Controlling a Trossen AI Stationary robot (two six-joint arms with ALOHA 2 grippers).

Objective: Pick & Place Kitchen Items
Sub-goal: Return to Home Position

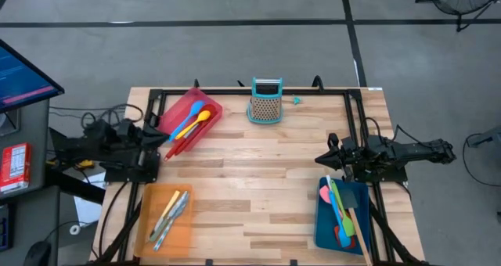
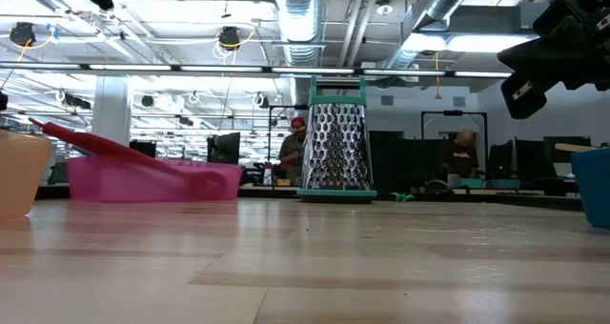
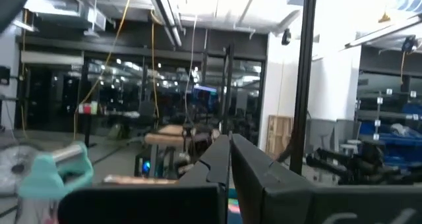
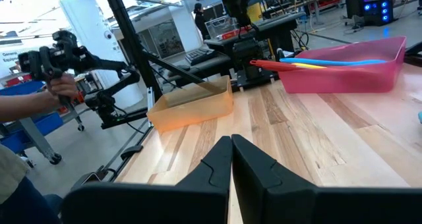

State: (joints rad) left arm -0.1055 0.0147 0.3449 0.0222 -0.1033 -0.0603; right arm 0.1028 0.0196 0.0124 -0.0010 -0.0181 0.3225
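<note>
Spoons [image 1: 194, 119], blue, yellow and red, lie in the red bin [image 1: 180, 109] at the counter's far left. Silvery cutlery [image 1: 169, 211] sits in the orange tray [image 1: 184, 233] at near left. Spatulas [image 1: 342, 207] are piled in the blue tray [image 1: 323, 228] at near right, with some handles sticking out over its near edge. No loose utensil shows on the bare counter [image 1: 258, 188]. Only the grater [image 1: 266, 102] stands there, upright at the far middle, with a small teal thing just right of it.

The left pincer [image 1: 163, 134] is at the left edge, just beside the red bin's near end, clenched on nothing; its wrist view shows the fingertips meeting. The right pincer [image 1: 321, 158] is at the right edge, just beyond the blue tray, also clenched and empty, pointing across the counter.

Judgement: sorting looks finished and the step in hand is the return to rest pose, not another pick. The next move needs no grasp: lower the left arm to its rest pose, clear of the red bin's wall; the right one is already at rest and stays.

A person's hand [image 4: 56, 85] shows off the counter in the right wrist view.
</note>
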